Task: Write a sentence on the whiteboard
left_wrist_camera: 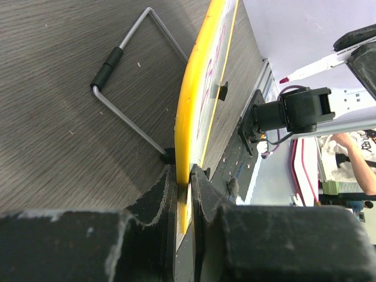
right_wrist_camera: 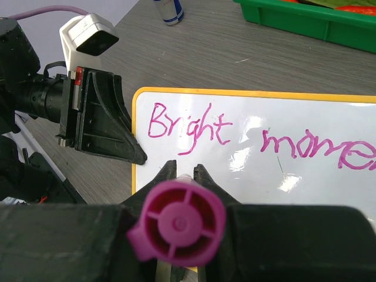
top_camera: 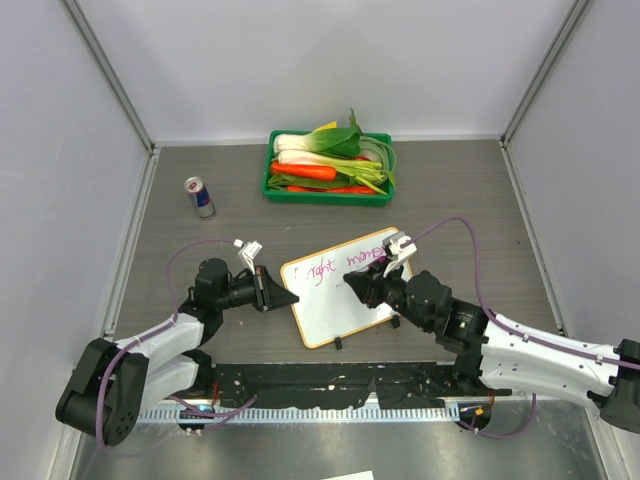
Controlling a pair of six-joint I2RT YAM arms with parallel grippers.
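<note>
The whiteboard (top_camera: 330, 300) lies tilted mid-table, with a yellow-orange rim and two black clips on its near edge. The sentence (top_camera: 340, 262) in purple-magenta marker reads "Bright mome" in the right wrist view (right_wrist_camera: 188, 126), running off the frame's right edge. My left gripper (top_camera: 285, 297) is shut on the board's left edge, and the rim (left_wrist_camera: 191, 106) sits between its jaws (left_wrist_camera: 183, 173). My right gripper (top_camera: 355, 283) is shut on a magenta marker (right_wrist_camera: 176, 226), which it holds over the blank board (right_wrist_camera: 264, 176) below "Bright". The marker's tip is bare.
A green tray (top_camera: 275, 190) full of vegetables stands at the back centre. A drink can (top_camera: 199, 197) stands at the back left. A wire stand (left_wrist_camera: 129, 88) folds out behind the board. Grey walls close in the table.
</note>
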